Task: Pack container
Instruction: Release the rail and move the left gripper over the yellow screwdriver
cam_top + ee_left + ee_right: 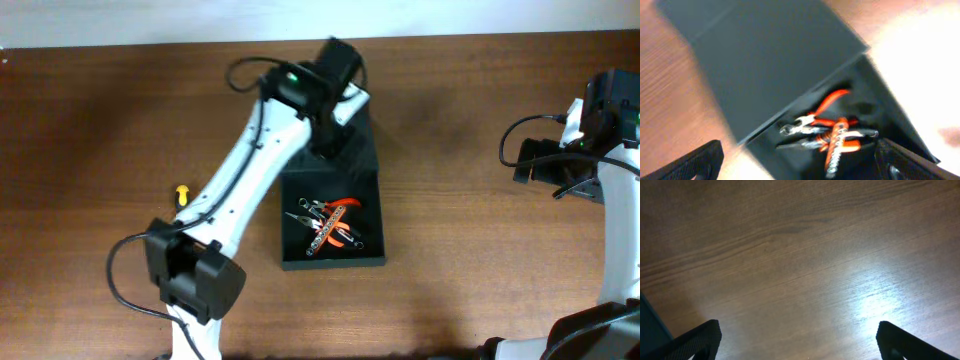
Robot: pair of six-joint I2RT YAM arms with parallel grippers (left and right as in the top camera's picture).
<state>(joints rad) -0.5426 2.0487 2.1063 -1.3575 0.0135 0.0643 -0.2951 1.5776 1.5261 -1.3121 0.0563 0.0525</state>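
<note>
Overhead first: the dark green-black matte rectangular box [300,262] sits about mid-way across the brown wooden surface [100,120]. Its long axis runs far-to-near, with the hinged flap lid [362,150] folded open at the far end and the open compartment at the near end. A little pile of orange-handled metal pliers [335,225] lies in that compartment. The white left arm [250,170] reaches right over the flap, so it's clearly the nearer one, and its head hides the lid's far edge. The right arm [600,135] is parked well apart from the box. A small yellow object [182,193] lies on the surface on the other side of the left arm from the box, too tiny to identify. The left wrist view is pretty blurry, but the left fingers [695,162] are spread wide with nothing between them. The flap lies ahead of them and the pliers sit closer in. My guess is that the left arm goes for the small yellow object next, so where that lies is what matters. In the right wrist view the right fingers [695,340] are also spread wide over bare wood. There's a dark sliver [650,327] at the lower edge that I can't make out.
</note>
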